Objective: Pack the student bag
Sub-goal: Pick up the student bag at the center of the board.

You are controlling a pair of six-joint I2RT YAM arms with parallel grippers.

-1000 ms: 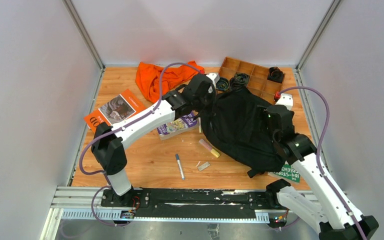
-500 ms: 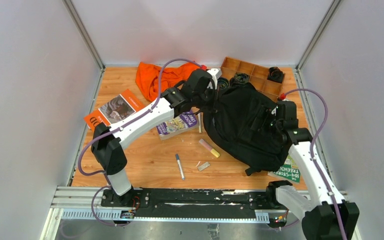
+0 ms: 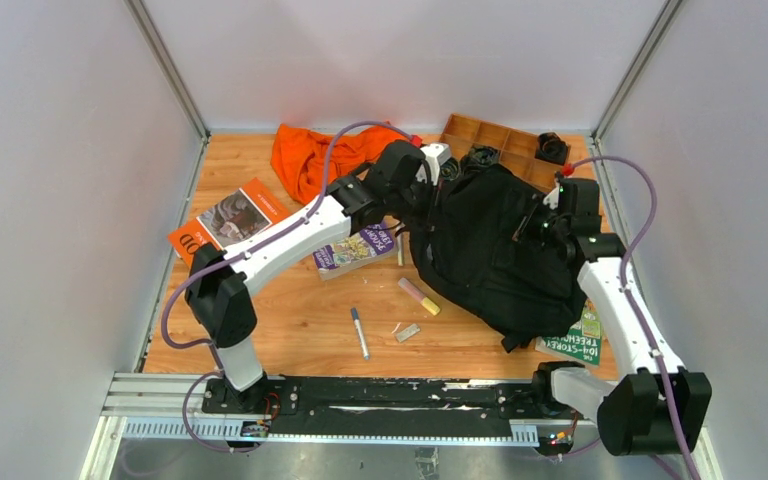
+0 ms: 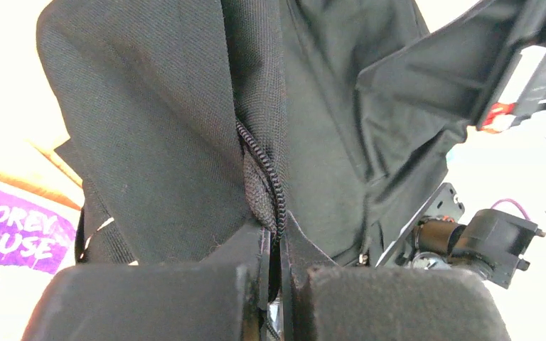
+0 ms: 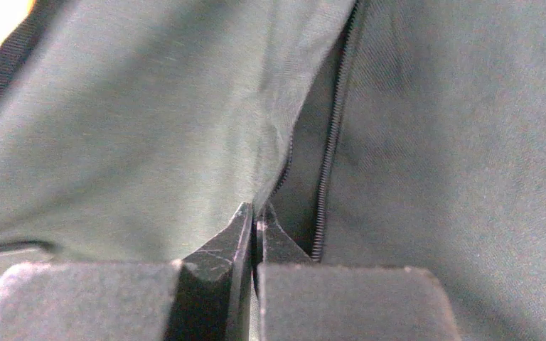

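The student bag (image 3: 490,255), a large black soft backpack, lies right of centre on the wooden table, its far part pulled up. My left gripper (image 3: 437,198) is at the bag's far left corner. In the left wrist view that gripper (image 4: 275,231) is shut on the bag's zipper edge (image 4: 261,163). My right gripper (image 3: 546,222) is at the bag's far right side. In the right wrist view the gripper (image 5: 256,213) is shut on a fold of the bag's fabric (image 5: 149,135) next to a zipper line (image 5: 330,142).
An orange cloth (image 3: 320,150) and a wooden compartment tray (image 3: 508,142) lie at the back. An orange book (image 3: 228,220) and a purple book (image 3: 352,250) lie left of the bag. A pen (image 3: 360,332), a highlighter (image 3: 418,296) and a small grey piece (image 3: 408,332) lie in front. A green book (image 3: 575,342) sticks out under the bag.
My right gripper moved toward the back left over the bag and shut on its fabric. The bag's far part rose and shifted toward the tray. The left gripper kept its hold.
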